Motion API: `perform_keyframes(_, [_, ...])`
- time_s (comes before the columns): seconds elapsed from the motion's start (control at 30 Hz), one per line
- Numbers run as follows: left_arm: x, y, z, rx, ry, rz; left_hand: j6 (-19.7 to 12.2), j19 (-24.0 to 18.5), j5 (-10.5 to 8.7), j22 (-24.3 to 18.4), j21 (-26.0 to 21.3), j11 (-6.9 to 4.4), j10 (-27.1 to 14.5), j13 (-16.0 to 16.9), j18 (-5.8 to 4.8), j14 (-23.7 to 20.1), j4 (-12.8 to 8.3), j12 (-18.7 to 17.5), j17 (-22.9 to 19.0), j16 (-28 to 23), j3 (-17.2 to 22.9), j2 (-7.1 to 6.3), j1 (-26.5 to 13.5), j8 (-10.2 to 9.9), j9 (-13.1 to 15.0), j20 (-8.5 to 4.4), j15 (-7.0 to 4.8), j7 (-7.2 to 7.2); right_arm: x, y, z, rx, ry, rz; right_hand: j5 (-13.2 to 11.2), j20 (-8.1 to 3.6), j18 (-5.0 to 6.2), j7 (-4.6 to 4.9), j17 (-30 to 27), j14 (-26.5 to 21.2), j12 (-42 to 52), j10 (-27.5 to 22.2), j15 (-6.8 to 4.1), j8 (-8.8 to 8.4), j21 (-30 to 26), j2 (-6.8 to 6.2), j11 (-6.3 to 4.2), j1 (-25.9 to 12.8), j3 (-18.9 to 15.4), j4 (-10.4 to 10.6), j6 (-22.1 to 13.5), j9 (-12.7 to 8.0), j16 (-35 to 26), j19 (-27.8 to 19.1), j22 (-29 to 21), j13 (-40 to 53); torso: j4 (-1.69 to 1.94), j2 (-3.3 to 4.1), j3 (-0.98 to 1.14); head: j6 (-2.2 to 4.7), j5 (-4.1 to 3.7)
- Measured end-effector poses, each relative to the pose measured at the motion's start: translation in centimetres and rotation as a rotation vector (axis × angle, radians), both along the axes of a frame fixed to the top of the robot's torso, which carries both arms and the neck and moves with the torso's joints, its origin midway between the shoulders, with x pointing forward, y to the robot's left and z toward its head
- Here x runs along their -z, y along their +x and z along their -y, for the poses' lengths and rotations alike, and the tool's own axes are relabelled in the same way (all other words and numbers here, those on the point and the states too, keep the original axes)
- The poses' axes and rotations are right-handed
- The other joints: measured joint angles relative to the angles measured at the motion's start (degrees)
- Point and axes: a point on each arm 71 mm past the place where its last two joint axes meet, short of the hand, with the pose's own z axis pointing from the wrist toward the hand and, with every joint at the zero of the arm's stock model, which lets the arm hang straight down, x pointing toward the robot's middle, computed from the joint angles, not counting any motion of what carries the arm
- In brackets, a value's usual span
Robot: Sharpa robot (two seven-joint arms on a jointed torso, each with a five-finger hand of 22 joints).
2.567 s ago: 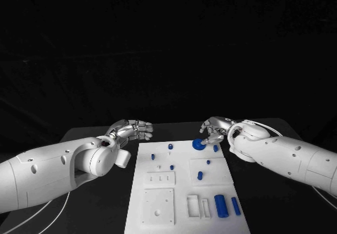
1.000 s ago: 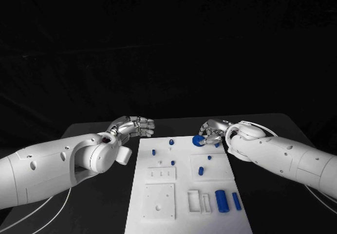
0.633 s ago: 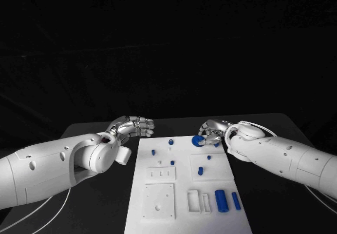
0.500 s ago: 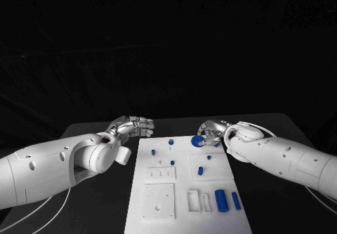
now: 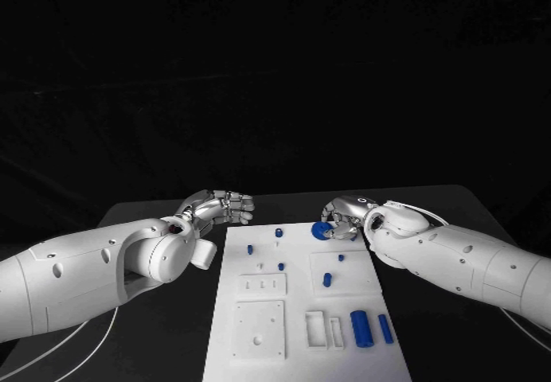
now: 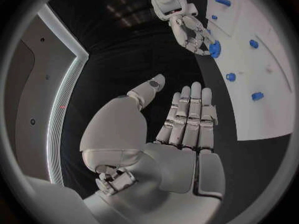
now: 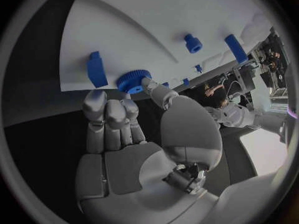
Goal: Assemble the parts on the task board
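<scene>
Blue gear (image 5: pixel 322 229), pinched by the right hand (image 5: pixel 345 215), has stayed at about the same spot on the task board (image 5: pixel 301 318); seating remains unfinished.

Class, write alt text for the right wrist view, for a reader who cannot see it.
The right hand, silver and many-fingered, grips a round blue ridged gear part at the edge of the white task board. A small blue block-shaped part stands on the board beside it.

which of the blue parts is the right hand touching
The round blue gear with a toothed rim at the board's far right edge: the right hand pinches it. The other blue parts stand or lie untouched.
</scene>
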Motion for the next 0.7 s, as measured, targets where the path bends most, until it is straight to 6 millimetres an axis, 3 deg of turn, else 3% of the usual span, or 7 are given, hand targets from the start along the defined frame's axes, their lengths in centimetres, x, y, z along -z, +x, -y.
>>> perform_keyframes(0.37, [0.02,0.01,-0.08,-0.001,0.0,-0.001,0.0,0.0,0.0,0.0,0.0,0.0,0.0,0.0,0.0,0.0,0.0,0.0,0.0,0.0,0.0,0.0,0.0,0.0,0.0,0.0,0.0,0.0,-0.17,0.19,0.01,-0.001,-0.02,-0.023,0.1,0.09,0.0,-0.32,0.5,0.1,0.0,0.0,-0.08,0.09,0.2,0.65,-0.18,-1.0,0.8,1.2,0.3,0.0,-0.6,-0.1,0.0,-0.6,0.08,0.01,0.03,-0.37,-0.12])
perform_keyframes(0.5, [0.02,0.0,-0.12,-0.001,0.001,-0.001,0.0,0.0,0.0,0.0,0.0,0.0,0.0,0.0,0.0,0.0,0.0,0.0,0.0,0.0,0.0,0.0,0.0,0.0,0.0,0.0,0.0,0.0,-0.23,0.27,0.03,0.0,-0.022,-0.033,2.9,0.1,0.0,0.01,0.8,0.1,0.0,-0.5,-0.08,-0.2,0.2,-0.35,-0.38,-2.1,0.1,1.4,0.0,-0.1,-0.6,-0.1,0.0,-0.8,0.12,0.0,0.04,-0.43,-0.12])
perform_keyframes(0.7, [0.02,-0.01,-0.14,-0.001,0.0,-0.002,-0.2,0.0,0.0,0.0,0.0,0.0,0.0,0.0,0.0,0.0,0.0,0.0,0.0,0.0,0.0,0.0,0.0,0.0,0.0,0.0,0.0,0.2,-0.26,0.3,0.0,0.002,-0.014,-0.044,5.7,0.19,-0.01,0.48,1.1,0.1,-0.2,-0.7,-0.08,-0.73,0.5,-0.52,-0.18,-3.6,-2.3,0.8,-0.5,-0.3,-0.8,-0.2,0.0,-1.0,0.09,0.0,0.05,-0.44,-0.04])
